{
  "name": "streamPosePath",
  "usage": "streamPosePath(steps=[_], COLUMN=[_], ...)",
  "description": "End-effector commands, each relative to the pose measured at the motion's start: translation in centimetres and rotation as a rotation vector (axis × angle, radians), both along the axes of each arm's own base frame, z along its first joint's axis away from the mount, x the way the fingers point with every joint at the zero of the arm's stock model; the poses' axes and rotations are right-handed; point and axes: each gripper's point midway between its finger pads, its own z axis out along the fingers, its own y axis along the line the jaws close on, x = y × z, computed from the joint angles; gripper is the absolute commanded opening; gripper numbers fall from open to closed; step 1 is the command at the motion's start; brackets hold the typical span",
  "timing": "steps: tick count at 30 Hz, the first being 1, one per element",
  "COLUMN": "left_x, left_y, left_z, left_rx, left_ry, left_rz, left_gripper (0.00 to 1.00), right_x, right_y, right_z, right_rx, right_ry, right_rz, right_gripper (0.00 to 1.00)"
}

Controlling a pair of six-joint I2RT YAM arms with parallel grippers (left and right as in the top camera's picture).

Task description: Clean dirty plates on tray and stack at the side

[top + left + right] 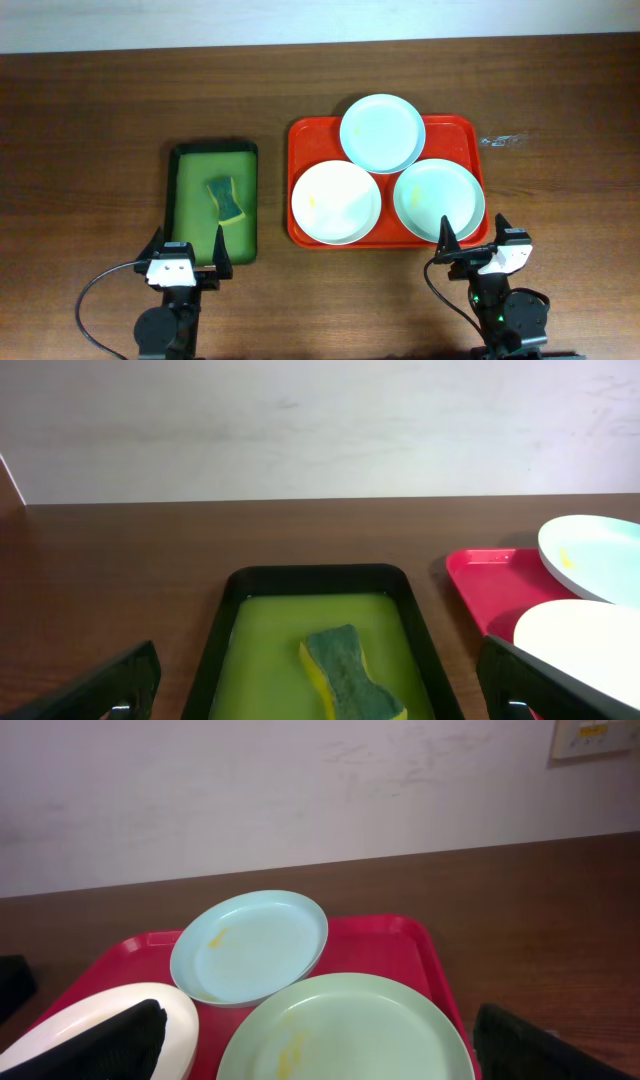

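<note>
Three smeared plates (336,202) sit uncleaned on the red tray (460,135); none is stacked beside it; the sponge (227,198) lies untouched in the green tray (190,170); left pincer (188,240) and right pincer (470,235) gape wide, empty.

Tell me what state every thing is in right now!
Pale blue round plate: yellow smear, dirty.
White round plate: faint yellow smear.
Mint-green round plate: yellow smear.
Red rectangular plastic tray: holds all three plates.
Green dark-rimmed tray: holds the sponge.
Yellow-and-green sponge: lying flat, untouched.
Left gripper: open, empty.
Right gripper: open, empty.
</note>
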Motion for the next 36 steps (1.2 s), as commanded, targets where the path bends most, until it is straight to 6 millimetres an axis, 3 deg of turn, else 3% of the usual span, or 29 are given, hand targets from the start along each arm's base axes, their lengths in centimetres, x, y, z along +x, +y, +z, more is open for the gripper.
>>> streamPosePath(steps=[1, 5, 6, 9, 12, 14, 16, 18, 20, 22, 24, 25, 26, 27, 28, 29, 32, 35, 36], left_x=[0.0, 0.0, 0.1, -2.4, -7.3, -9.2, -9.1, -8.1, -5.8, -3.0, -2.6, -1.0, 1.1, 2.9, 3.6, 4.3, 6.9, 9.2, 9.7], left_y=[0.0, 0.0, -0.6, -8.9, -12.4, -12.1, -10.6, -9.6, -9.0, -8.2, -9.4, -8.7, -6.5, -3.1, 1.0, 2.8, 0.9, 0.6, 0.5], left_z=[-0.2, -0.2, 1.0, 3.1, 10.6, 14.6, 18.4, 20.7, 21.6, 20.1, 19.3, 18.9, 18.4, 17.5, 16.2, 14.4, 10.0, 4.8, 3.9], left_rx=[0.015, 0.015, -0.014, -0.138, 0.010, 0.048, 0.043, 0.138, 0.233, 0.135, 0.058, 0.053, 0.022, -0.076, -0.168, -0.212, -0.253, -0.258, -0.256], left_ry=[0.003, 0.000, -0.047, -0.097, -0.460, -0.613, -0.642, -0.571, -0.306, 0.111, 0.319, 0.402, 0.465, 0.539, 0.621, 0.700, 0.866, 1.031, 1.049], left_rz=[-0.007, -0.005, -0.039, -0.543, -0.827, -0.817, -0.700, -0.598, -0.550, -0.532, -0.621, -0.574, -0.419, -0.163, 0.142, 0.294, 0.224, 0.247, 0.250], left_gripper=[0.99, 0.99, 0.99, 0.99, 0.99, 0.99, 0.99, 0.99, 0.99, 0.99, 0.99, 0.99, 0.99, 0.99, 0.99, 0.99, 0.99, 0.99, 0.99], right_x=[0.0, 0.0, 0.0, 0.0, 0.0, 0.0, 0.0, 0.0, 0.0, 0.0, 0.0, 0.0, 0.0, 0.0, 0.0, 0.0, 0.0, 0.0, 0.0], right_y=[-0.3, -0.3, -0.3, -0.3, -0.3, -0.3, -0.3, -0.3, -0.3, -0.3, -0.3, -0.3, -0.3, -0.3, -0.3, -0.3, -0.3, -0.3, -0.3], right_z=[-0.4, -0.4, -0.4, -0.4, -0.4, -0.4, -0.4, -0.4, -0.4, -0.4, -0.4, -0.4, -0.4, -0.4, -0.4, -0.4, -0.4, -0.4, -0.4], right_rx=[-0.009, -0.009, -0.009, -0.009, -0.009, -0.009, -0.009, -0.009, -0.009, -0.009, -0.009, -0.009, -0.009, -0.009, -0.009, -0.009, -0.009, -0.009, -0.009], right_ry=[0.007, 0.007, 0.007, 0.007, 0.007, 0.007, 0.007, 0.007, 0.007, 0.007, 0.007, 0.007, 0.007, 0.007, 0.007, 0.007, 0.007, 0.007, 0.007], right_rz=[-0.016, -0.016, -0.016, -0.016, -0.016, -0.016, -0.016, -0.016, -0.016, -0.016, -0.016, -0.016, -0.016, -0.016, -0.016, -0.016, -0.016, -0.016, -0.016], right_gripper=[0.98, 0.98, 0.98, 0.98, 0.98, 0.98, 0.98, 0.98, 0.98, 0.98, 0.98, 0.98, 0.98, 0.98, 0.99, 0.98, 0.98, 0.98, 0.98])
